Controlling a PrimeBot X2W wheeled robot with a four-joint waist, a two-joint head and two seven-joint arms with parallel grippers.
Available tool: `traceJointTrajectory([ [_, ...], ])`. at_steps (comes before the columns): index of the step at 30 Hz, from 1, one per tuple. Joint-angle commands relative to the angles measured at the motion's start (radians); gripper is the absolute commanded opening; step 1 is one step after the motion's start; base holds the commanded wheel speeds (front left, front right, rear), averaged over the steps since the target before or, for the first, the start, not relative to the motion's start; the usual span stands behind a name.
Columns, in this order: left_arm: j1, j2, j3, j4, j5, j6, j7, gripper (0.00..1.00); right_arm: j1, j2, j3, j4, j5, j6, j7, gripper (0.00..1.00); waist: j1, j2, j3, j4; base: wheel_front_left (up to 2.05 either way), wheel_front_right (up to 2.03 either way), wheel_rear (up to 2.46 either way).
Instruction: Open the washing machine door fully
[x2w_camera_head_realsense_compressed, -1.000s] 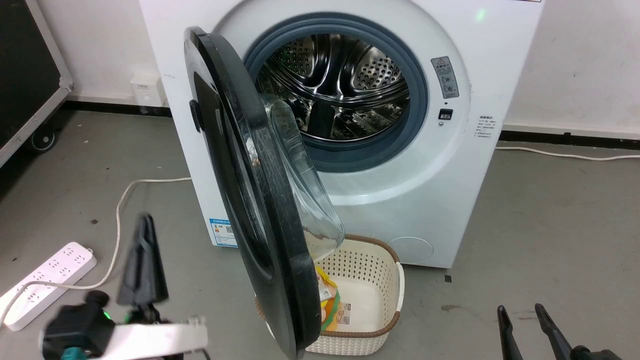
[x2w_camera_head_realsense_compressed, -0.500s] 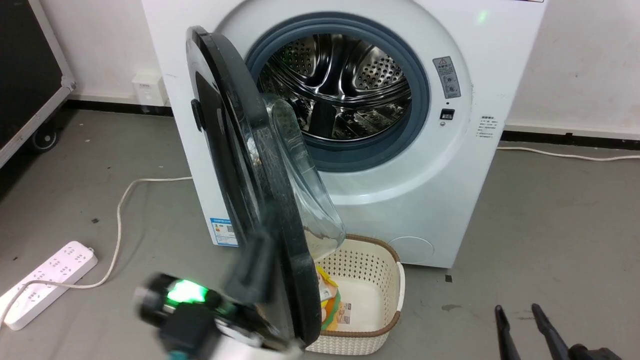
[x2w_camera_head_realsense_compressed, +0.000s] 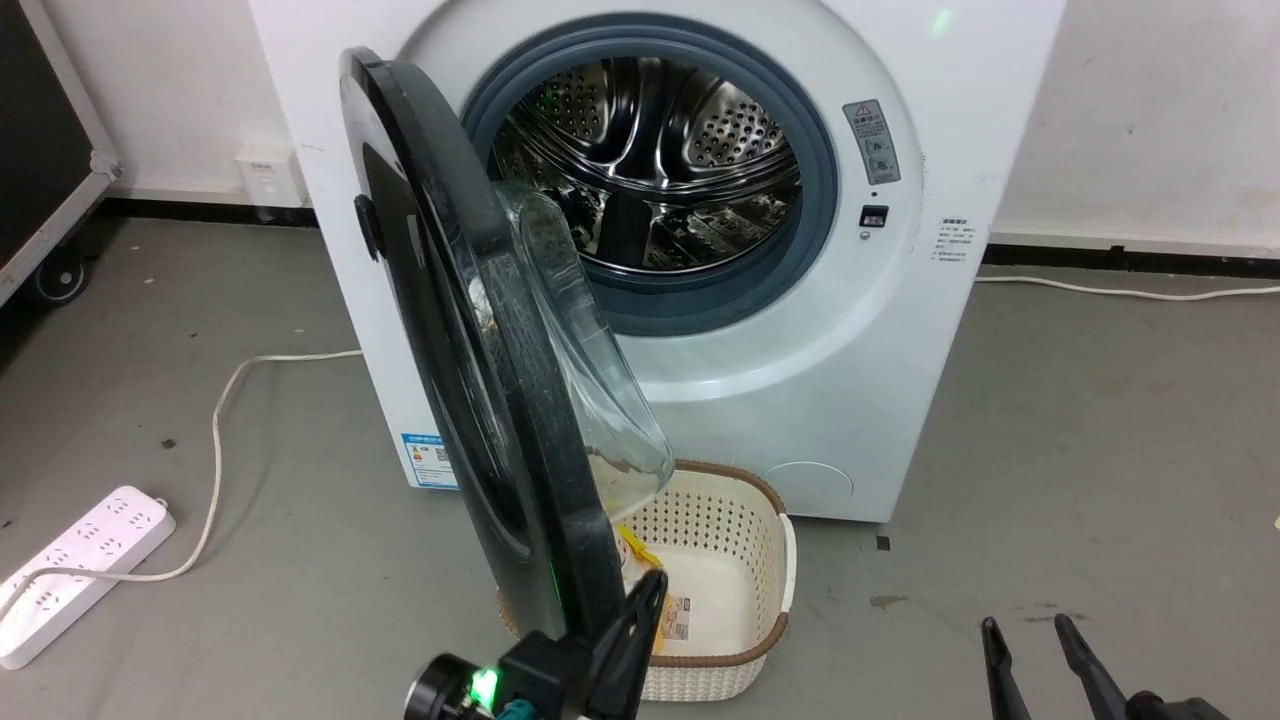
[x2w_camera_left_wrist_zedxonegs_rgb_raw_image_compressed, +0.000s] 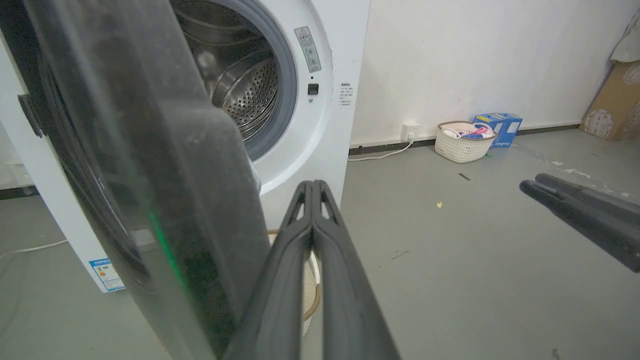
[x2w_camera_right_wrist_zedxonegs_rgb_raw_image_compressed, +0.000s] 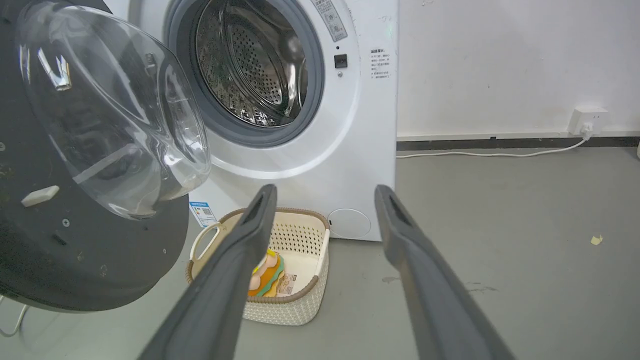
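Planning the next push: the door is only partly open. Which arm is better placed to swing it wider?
Left. The left gripper, shut, sits at the lower edge of the washing machine door, on its inner side; the right gripper hangs open, far from it.

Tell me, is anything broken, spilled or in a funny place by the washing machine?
Nothing looks broken or spilled. One odd spot: the white basket sits on the floor right in front of the washer, close beside the lower edge of the half-open washing machine door. A white power strip also lies loose on the floor.
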Motion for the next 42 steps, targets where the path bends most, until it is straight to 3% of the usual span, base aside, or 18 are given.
traceJointTrajectory([
  [1,-0.019,0.003,-0.005,0.034,-0.001,0.011,0.003,0.00,-0.016,0.004,0.004,0.005,-0.003,0.001,-0.004,1.00,0.0000,-0.0001,0.001,-0.002,0.00,0.00,0.00],
  [11,-0.057,0.010,0.022,0.152,-0.023,0.047,-0.042,0.00,-0.014,0.004,0.000,0.022,0.000,0.001,-0.004,1.00,0.0000,-0.0001,0.001,0.026,0.00,0.00,0.00],
  [21,-0.037,0.038,0.043,0.154,-0.048,0.057,-0.022,0.00,-0.010,0.004,0.007,0.034,0.018,0.001,-0.004,1.00,0.0000,-0.0001,-0.002,0.158,0.00,0.00,0.00],
  [30,-0.042,0.103,0.133,0.130,-0.080,0.096,-0.011,0.00,-0.016,0.004,0.029,0.046,0.012,0.001,-0.004,1.00,0.0000,-0.0001,0.014,0.264,0.00,0.00,0.00],
  [42,-0.112,0.233,0.304,0.146,-0.147,0.126,0.011,0.00,-0.029,0.004,0.042,0.049,-0.024,0.001,-0.004,1.00,0.0000,-0.0001,0.099,0.285,0.00,0.00,0.00],
])
